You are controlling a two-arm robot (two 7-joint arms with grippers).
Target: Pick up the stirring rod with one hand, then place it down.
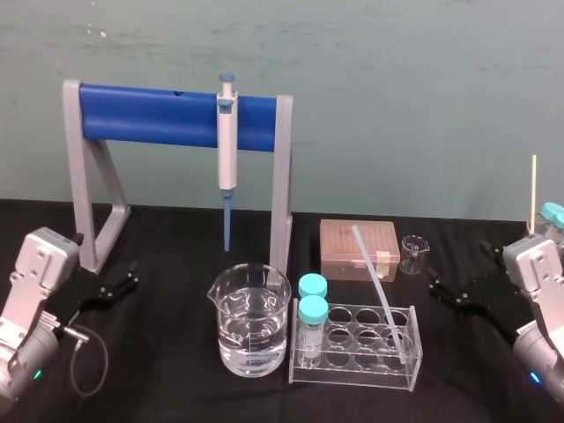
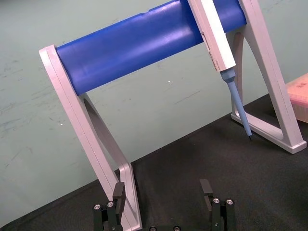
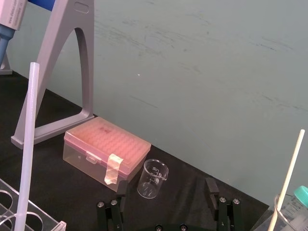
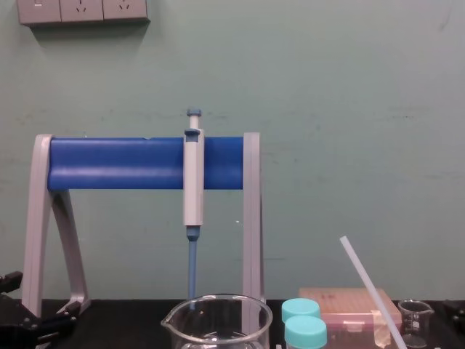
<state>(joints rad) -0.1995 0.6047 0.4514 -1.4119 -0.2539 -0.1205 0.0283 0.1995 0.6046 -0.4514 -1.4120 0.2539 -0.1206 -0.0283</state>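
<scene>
Translucent stirring rod leans in the rack, open cloth between it and the right gripper, jaws spread; left gripper spread too.

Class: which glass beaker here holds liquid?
The large beaker left of the tube rack, holding clear liquid; the small beaker beside the pink box is empty.

Translucent white rod, grey stand with blue bar, white pipette with blue tip, pink box, teal vial caps, black table, green wall
</scene>
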